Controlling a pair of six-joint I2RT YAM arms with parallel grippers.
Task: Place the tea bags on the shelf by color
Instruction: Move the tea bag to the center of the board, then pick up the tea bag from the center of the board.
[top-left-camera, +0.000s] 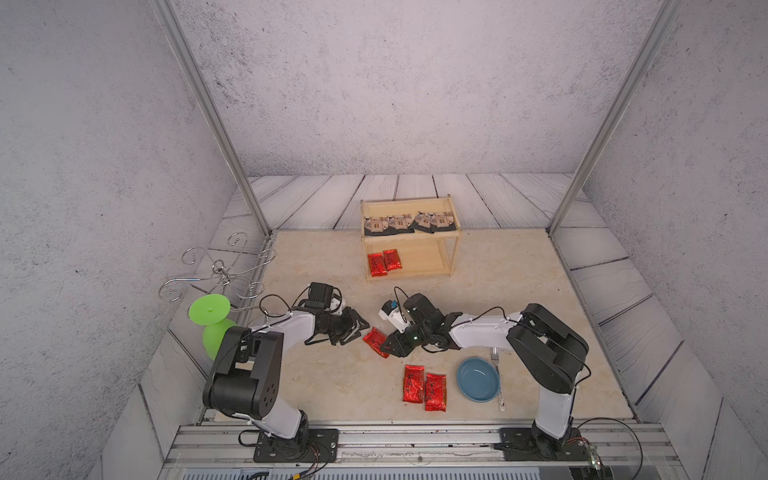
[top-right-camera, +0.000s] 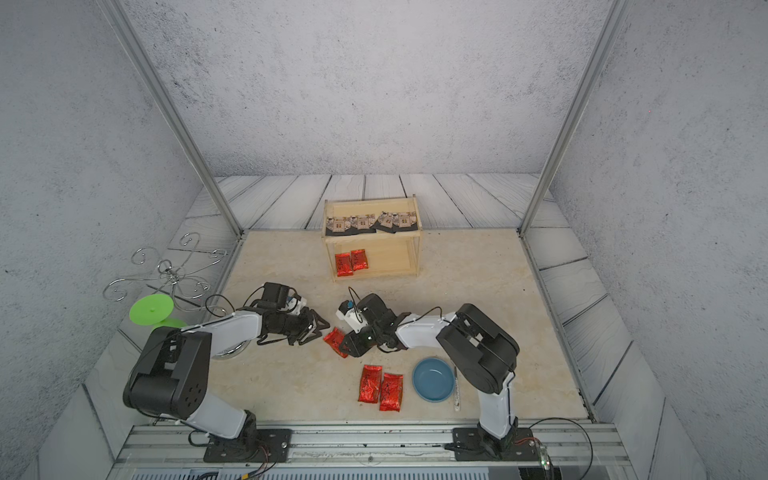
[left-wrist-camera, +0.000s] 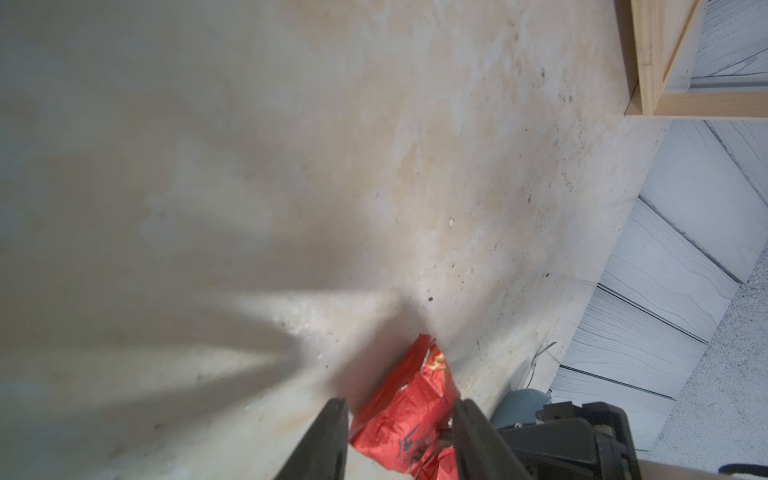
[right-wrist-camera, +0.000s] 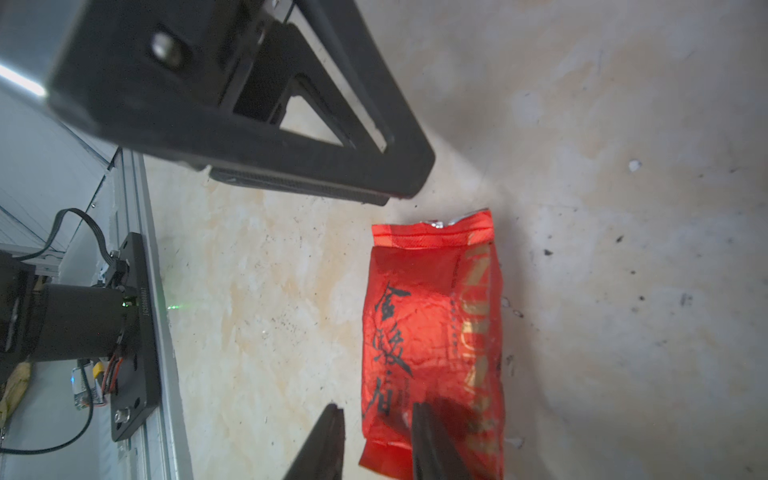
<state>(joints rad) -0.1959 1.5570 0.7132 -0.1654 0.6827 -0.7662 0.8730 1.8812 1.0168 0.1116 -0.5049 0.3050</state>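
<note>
Right tool (right-wrist-camera: 377, 415) sits low at the surface (top-left-camera: 332, 382), jaws narrow. One finger is over the face of a red tea bag (right-wrist-camera: 428, 324), the other just off its long edge. Cannot tell if it pinches yet. Looks like the pick-up step, going for the edge because the packet is thin.

Opposite, the left tool (left-wrist-camera: 401, 405) points at the far end of the same packet, jaws about half apart and empty. Its tips are near the crimped end, not touching. Probably there for a hand-over. Risk: the two tools bump, or the foil slips.

Two more red tea bags (top-left-camera: 414, 383) lie side by side nearer the robot base, beside a blue bowl (top-left-camera: 478, 380) and a fork (top-left-camera: 500, 386).

Well behind stands the shelf (top-left-camera: 424, 257), with four black tea bags (top-left-camera: 409, 222) on the top tier. The bottom tier has two red packets (top-left-camera: 384, 262) and bare wood beside them. The way there looks open.

A wire stand (top-left-camera: 216, 270) and green cup (top-left-camera: 210, 309) sit off to the left, clear of the work.
</note>
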